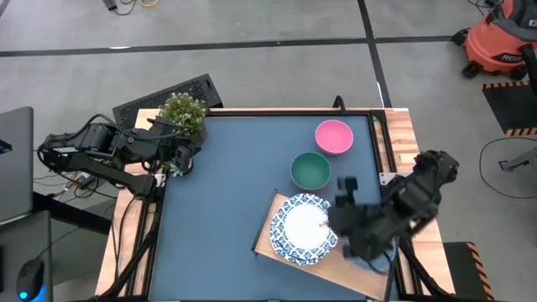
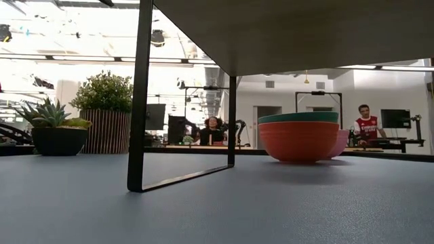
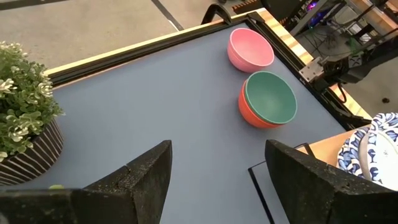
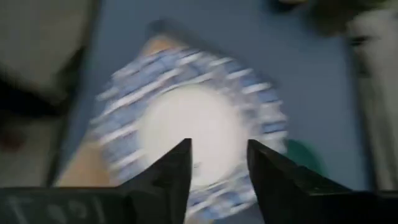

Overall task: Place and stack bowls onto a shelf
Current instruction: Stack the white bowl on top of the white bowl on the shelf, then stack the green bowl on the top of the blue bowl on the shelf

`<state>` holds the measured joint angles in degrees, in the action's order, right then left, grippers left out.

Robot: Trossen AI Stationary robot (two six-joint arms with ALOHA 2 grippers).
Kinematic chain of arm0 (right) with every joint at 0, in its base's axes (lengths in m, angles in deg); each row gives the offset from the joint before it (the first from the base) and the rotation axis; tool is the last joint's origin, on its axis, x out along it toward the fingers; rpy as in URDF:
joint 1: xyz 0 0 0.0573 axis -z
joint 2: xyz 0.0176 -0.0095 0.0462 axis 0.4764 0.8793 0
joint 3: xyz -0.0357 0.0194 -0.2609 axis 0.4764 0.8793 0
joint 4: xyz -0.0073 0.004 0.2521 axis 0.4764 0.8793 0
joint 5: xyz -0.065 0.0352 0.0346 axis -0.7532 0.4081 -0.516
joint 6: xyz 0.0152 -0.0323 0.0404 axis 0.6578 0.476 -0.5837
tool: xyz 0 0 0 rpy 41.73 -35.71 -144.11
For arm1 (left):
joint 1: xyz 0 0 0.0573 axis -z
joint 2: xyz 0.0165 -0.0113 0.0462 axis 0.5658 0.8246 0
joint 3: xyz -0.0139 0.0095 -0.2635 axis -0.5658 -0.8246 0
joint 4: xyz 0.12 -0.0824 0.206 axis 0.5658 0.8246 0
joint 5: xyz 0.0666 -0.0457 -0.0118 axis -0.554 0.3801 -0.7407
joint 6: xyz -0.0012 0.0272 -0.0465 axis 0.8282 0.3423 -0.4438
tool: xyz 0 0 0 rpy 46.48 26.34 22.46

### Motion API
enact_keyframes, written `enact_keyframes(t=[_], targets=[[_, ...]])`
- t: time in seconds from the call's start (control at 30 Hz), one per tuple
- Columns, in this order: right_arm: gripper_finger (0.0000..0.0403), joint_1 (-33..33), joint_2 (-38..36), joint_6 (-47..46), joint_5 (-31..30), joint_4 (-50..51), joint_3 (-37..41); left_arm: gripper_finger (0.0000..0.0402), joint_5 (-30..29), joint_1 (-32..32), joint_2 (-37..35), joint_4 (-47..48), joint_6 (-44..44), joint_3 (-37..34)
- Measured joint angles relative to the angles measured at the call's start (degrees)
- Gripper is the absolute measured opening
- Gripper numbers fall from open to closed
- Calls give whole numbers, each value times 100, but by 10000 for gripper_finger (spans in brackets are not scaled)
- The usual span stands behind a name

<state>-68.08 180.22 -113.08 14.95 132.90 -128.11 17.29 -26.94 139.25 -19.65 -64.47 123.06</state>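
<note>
— Dark fingers of the right gripper [image 4: 219, 165] stand parted with nothing between them, and the shallow white bowl with the blue patterned rim [image 4: 193, 127] lies straight ahead of them, just past the tips. Which arm is closer?

— The right one by far. In the high view that bowl [image 1: 305, 228] sits on the pale light-brown wooden shelf board [image 1: 267, 235], with the right gripper [image 1: 346, 220] just beside its rim, on the side away from the potted green plant [image 1: 182, 113]. The left gripper [image 3: 217, 174] waits by that plant, fingers wide apart and empty.

— And what is left to bring over?

— A teal-green bowl [image 1: 310, 169] nested in a red one [image 3: 249, 113], and a pink bowl [image 1: 334, 137] just beyond the nested pair, all on the dark blue bench [image 1: 226, 184]. Round bowls give no long axis; I judge a rim pinch suits them.

— Room to work?

— The bench between plant and shelf is bare. The low view shows the shelf raised on thin black metal legs [image 2: 139, 95].
</note>
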Motion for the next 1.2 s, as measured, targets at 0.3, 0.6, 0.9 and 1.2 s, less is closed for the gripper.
enact_keyframes(t=[0.3,0.6,0.9,1.2], targets=[[85,1086,200,-326,-82,4,148,243,9,0,0,0,-57,0],[53,1474,268,-376,424,23,1361,243,68,1,0,1,-85,0],[49,1454,252,-220,382,2,1343,243,2,-1,0,-1,-25,0],[54,2072,-290,254,41,2,607,243,50,1,-2,4,161,0]])
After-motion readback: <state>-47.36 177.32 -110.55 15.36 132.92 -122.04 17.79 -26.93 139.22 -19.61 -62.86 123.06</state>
